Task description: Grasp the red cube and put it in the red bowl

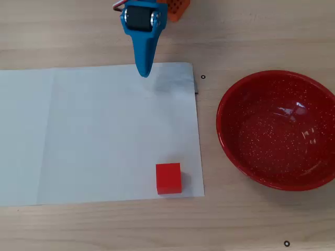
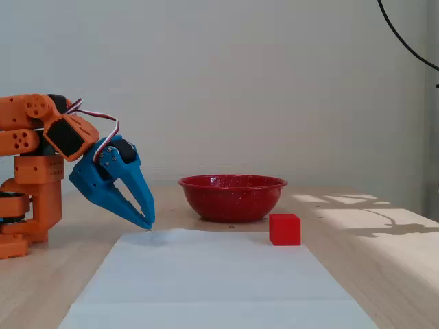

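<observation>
White paper (image 2: 212,281) lies closest to the fixed camera, a long sheet spread flat on the wooden table (image 2: 384,274) and running away toward the wall. At the far left of that view the orange arm (image 2: 38,171) stands on its base, folded forward and low. Its blue pincer (image 2: 147,223) points down and to the right, tips meeting just above the far end of the sheet, and nothing is between them; the two fingers spread apart higher up but come together at the points. From overhead, the pincer (image 1: 144,73) shows as a single narrow blue wedge tapering to the top edge of the paper (image 1: 94,136), with a soft shadow beside it.

Further right, the red cube (image 2: 285,229) sits on the sheet near its right edge; overhead, the red cube (image 1: 168,178) rests close to the lower right corner of the paper, well apart from the pincer. Beyond the paper's edge, the red bowl (image 1: 230,141) stands upright on bare wood, speckled white and holding nothing. In the fixed view the red bowl (image 2: 232,199) stands behind and just left of the cube.
</observation>
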### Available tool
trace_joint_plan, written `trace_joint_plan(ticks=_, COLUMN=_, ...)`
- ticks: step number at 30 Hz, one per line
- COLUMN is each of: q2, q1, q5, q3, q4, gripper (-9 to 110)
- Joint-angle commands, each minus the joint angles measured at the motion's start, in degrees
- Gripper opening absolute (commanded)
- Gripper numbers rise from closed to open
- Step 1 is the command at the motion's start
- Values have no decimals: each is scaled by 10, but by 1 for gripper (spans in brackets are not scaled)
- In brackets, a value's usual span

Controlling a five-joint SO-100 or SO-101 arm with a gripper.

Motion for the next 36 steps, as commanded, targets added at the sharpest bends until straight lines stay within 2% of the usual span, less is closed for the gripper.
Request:
trace_joint_plan(ticks=1, q2=10, q1=5, q5=-11, q3=8, q4=-2, gripper=0)
trace_joint_plan(ticks=36, q2=10, q1=23, q5=12, q3=8, q4=-3, gripper=0)
